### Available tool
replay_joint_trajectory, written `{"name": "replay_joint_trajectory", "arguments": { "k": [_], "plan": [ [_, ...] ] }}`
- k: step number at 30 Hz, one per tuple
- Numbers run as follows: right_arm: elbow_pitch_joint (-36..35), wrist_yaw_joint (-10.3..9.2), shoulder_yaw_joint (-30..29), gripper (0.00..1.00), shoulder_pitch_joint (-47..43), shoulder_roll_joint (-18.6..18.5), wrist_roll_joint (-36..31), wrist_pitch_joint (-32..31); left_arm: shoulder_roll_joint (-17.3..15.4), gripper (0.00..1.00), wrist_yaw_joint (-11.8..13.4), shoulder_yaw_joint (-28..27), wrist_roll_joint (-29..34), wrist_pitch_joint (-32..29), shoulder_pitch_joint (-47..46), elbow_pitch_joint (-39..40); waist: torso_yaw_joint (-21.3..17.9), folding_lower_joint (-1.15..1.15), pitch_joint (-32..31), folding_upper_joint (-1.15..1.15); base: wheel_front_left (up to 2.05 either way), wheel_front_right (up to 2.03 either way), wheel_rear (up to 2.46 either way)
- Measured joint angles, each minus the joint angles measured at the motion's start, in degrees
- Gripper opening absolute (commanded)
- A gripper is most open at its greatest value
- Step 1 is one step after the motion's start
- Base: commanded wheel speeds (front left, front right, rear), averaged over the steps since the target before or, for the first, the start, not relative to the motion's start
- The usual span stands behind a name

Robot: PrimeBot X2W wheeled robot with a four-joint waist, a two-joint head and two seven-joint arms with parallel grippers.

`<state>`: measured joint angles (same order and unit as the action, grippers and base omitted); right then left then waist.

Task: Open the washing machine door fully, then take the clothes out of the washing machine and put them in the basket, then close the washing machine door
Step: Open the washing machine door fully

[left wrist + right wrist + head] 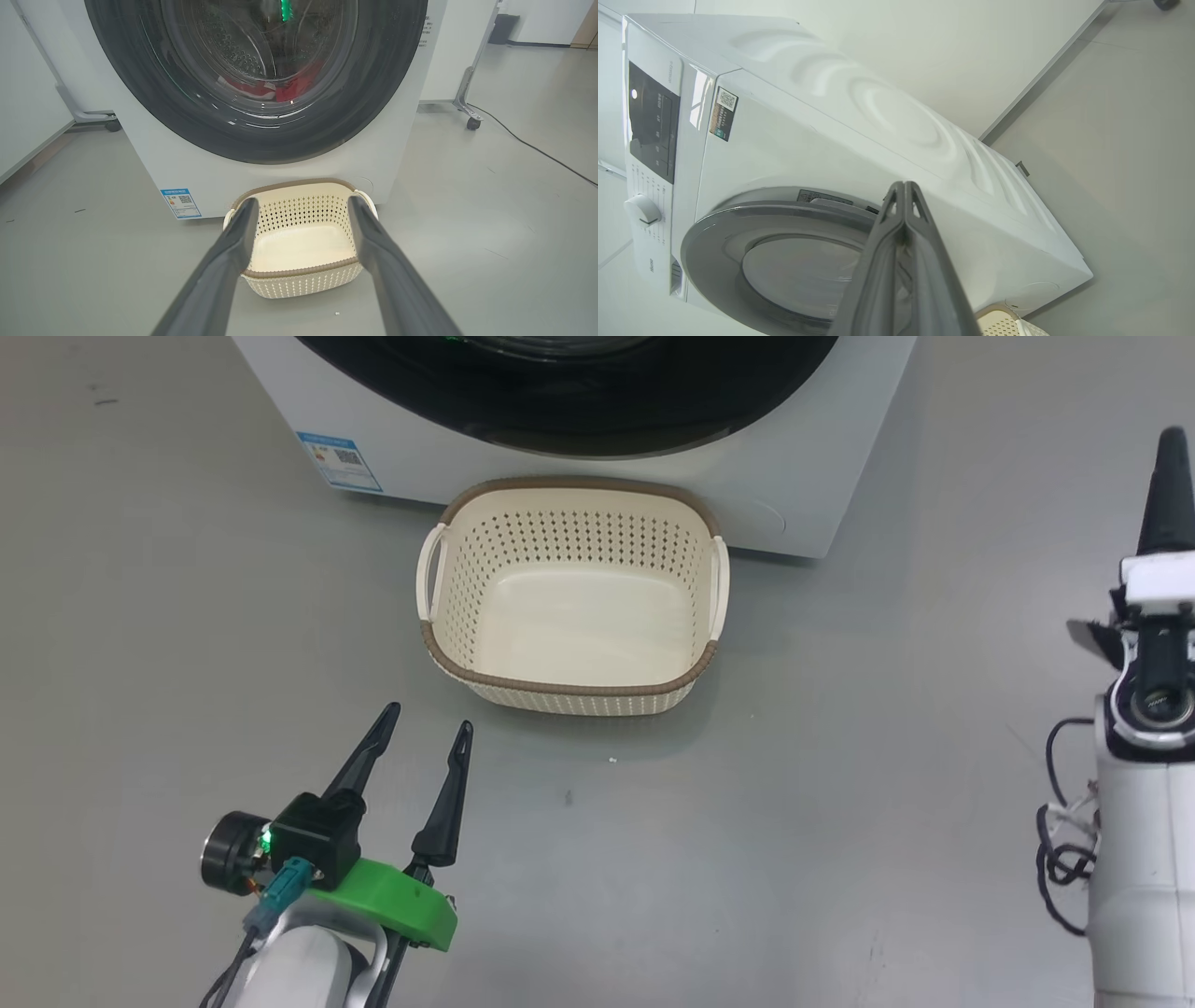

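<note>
The left gripper point(428, 717) is held well above the floor point(747, 859), its two fingers spread wide and holding nothing, pointing at the basket point(569, 483) just ahead. The right gripper point(1173, 437) is well off to the basket's right, fingers pressed together on nothing, raised and aimed at the washer point(210, 182).

The basket stands upright on the floor between the left gripper and the washer, its far rim close against the washer's front, below the door point(378, 93). Its smooth cream bottom is in full view. A white speck point(612, 760) lies on the floor just in front of it.

The door is shut flat on the washer. Through its glass the steel drum point(224, 46) shows, with the clothes point(299, 86) in a red heap at the bottom, a bit of white among them. The shut door stands between both grippers and the clothes. A blue label point(181, 203) sits at the washer's lower front corner; a dark panel point(651, 126) and a white knob point(642, 210) are at its top.

The floor is smooth grey. White panels on castered feet point(473, 123) stand beside and behind the washer, and a dark cable point(537, 149) runs across the floor on the right.
</note>
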<state>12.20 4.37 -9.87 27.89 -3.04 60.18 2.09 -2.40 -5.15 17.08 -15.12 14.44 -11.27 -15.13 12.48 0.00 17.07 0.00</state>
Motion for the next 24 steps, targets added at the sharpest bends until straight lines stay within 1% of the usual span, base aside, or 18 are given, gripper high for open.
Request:
{"name": "replay_joint_trajectory", "arguments": {
  "k": [4,12,15,17,20,21,24],
  "plan": [
    [-0.65,-1.11,-0.94,0.0,4.64,-1.64,1.48,-2.71,0.02,1.0,-0.19,1.09,-1.32,0.0,-0.37,0.42,1.18,0.0,1.97,0.0,0.0,0.0,0.0],
    [-1.29,-4.94,-0.22,0.0,14.38,-6.11,1.69,-8.66,0.12,1.0,-0.2,2.55,-3.61,0.0,-2.65,1.21,3.35,0.0,6.0,0.0,0.0,0.0,0.0],
    [-1.24,-5.3,1.63,0.0,17.42,-9.01,-0.32,-10.99,0.16,1.0,-0.2,3.52,-4.24,0.0,-3.53,1.58,4.18,0.0,7.4,0.0,0.0,0.0,0.0],
    [-0.9,-6.08,2.01,0.0,19.2,-10.18,-0.43,-12.41,0.27,1.0,-0.2,3.98,-4.68,0.0,-4.19,2.02,4.8,0.0,8.25,0.0,0.0,0.0,0.0],
    [0.04,-6.68,2.5,0.0,21.6,-10.72,-0.41,-14.21,0.31,1.0,-0.2,4.69,-5.06,0.0,-5.11,2.53,5.82,0.0,9.35,0.0,0.0,0.0,0.0],
    [0.38,-7.14,2.68,0.0,22.45,-10.76,-0.27,-14.92,0.32,1.0,-0.2,4.85,-5.14,0.0,-5.36,2.64,6.16,0.0,9.7,0.0,0.0,0.0,0.0],
    [1.0,-7.59,2.89,0.0,24.08,-10.68,0.38,-16.08,0.35,1.0,-0.2,5.19,-5.55,0.01,-5.74,2.76,6.8,0.0,10.39,0.0,0.0,0.0,0.0]
  ]
}}
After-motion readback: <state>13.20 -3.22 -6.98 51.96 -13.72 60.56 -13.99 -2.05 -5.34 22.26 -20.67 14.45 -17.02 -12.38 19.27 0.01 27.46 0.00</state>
